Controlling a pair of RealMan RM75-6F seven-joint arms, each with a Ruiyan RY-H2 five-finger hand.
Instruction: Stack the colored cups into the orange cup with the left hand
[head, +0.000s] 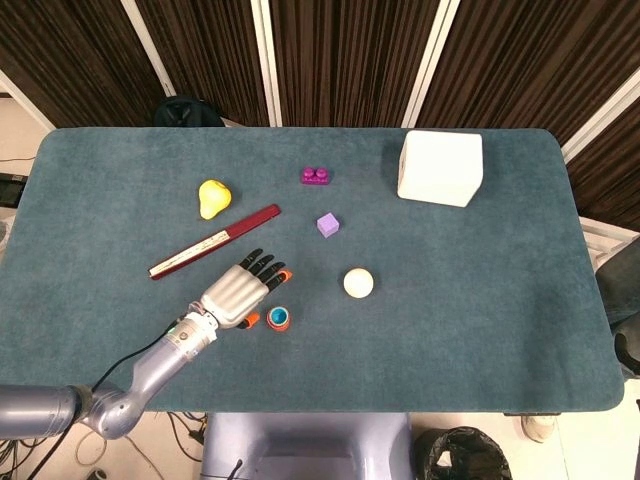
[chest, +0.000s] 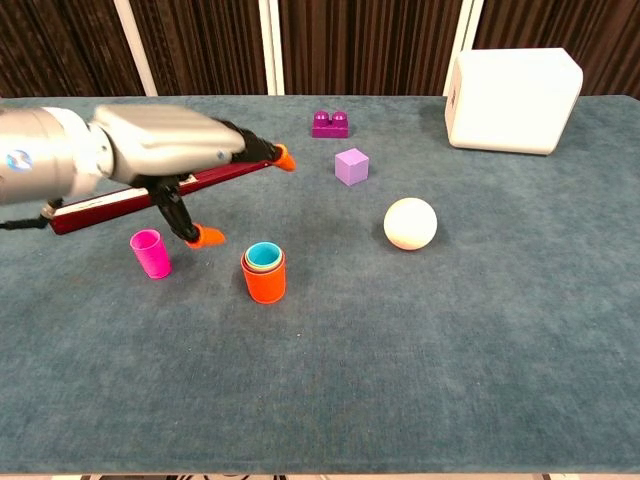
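Your left hand (chest: 165, 150) hovers with its fingers (chest: 205, 236) spread and released, holding nothing, just left of and above the orange cup (chest: 265, 282), which stands on the counter (chest: 450, 340) with the blue cup (chest: 263, 256) nested inside and the pink cup (chest: 150, 252) near its left.

Nested cups (chest: 264, 258) sitting inside the holder cup (chest: 265, 282) near the table's (head: 480, 320) front-left. Lone cup (chest: 150, 252) standing just left of that stack. Left hand (chest: 170, 150) hovering above and between them, slightly behind. Ball (chest: 410, 222) off to the right, cube (chest: 351, 166) behind it, brick (chest: 330, 123) further back, box (chest: 512, 98) far right.
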